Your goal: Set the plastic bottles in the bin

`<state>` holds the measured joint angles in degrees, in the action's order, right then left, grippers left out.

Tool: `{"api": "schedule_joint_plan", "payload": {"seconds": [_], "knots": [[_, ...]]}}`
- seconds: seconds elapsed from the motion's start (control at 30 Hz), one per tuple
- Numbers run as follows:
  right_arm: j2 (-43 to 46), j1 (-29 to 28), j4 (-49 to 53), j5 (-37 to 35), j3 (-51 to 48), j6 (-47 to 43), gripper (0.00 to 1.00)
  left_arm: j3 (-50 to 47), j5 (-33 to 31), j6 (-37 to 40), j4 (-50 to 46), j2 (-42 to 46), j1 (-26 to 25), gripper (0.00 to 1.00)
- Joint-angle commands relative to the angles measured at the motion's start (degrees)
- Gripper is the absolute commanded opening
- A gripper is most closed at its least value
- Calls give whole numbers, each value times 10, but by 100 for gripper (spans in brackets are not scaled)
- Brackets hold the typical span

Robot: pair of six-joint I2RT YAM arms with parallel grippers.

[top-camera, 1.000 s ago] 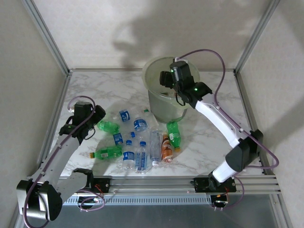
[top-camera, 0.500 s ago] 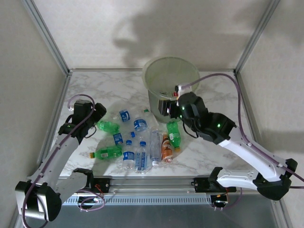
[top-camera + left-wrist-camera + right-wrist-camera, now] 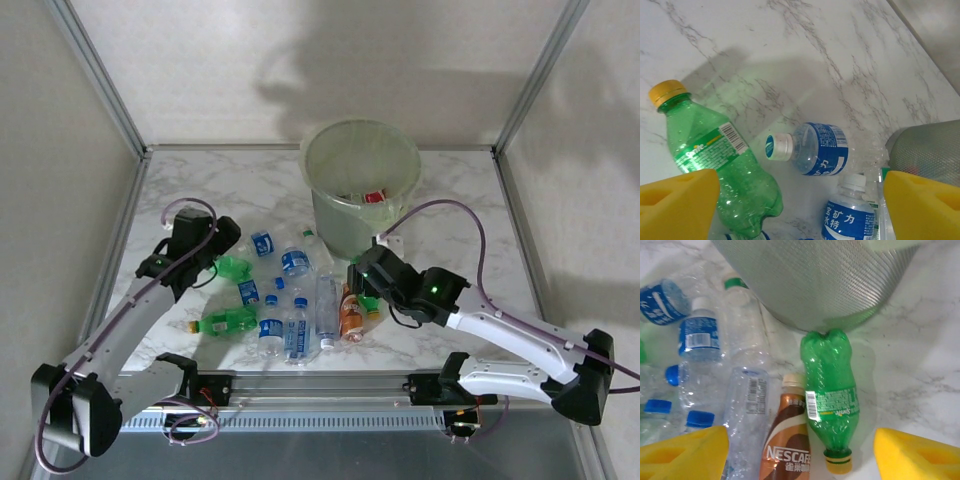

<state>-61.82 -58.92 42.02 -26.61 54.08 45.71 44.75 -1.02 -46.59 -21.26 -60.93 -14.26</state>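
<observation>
Most of the plastic bottles (image 3: 290,295) lie in a loose heap on the surface (image 3: 200,190), just in front of the bin (image 3: 345,228) and to its left. Something red-labelled shows at the bin's bottom. I judge this to be the picking step, with most of the heap left to clear.

My right hand (image 3: 365,278) hangs low in front of the bin, fingers apart and holding nothing. It is over a green bottle (image 3: 830,385) whose base lies right against the bin's wall, with a brown Nescafé bottle (image 3: 785,450) just beside it. My left hand (image 3: 215,250), farther left of the bin, is also spread and empty above a second green bottle (image 3: 715,155).

Next I need to lower each hand until its fingers straddle its bottle's body. Then I close without catching a neighbour and carry the bottle over the bin's rim.
</observation>
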Motion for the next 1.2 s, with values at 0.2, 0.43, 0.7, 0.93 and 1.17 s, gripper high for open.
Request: {"api": "schedule_joint_plan", "payload": {"seconds": [0.2,0.43,0.7,0.93,1.17], "knots": [[-35,62,-35,74,-58,40,76,18,-3,-1,51,-8,-8,85],[-70,102,-110,122,-102,9,82,10,9,10,65,-9,-8,85],[-138,134,-154,128,-112,-13,78,11,15,8,80,-12,-8,85],[-184,151,-177,141,-114,-47,77,-12,14,-5,90,-1,-8,84],[-206,166,-197,148,-118,-54,75,-20,20,-11,100,-6,-10,84]]}}
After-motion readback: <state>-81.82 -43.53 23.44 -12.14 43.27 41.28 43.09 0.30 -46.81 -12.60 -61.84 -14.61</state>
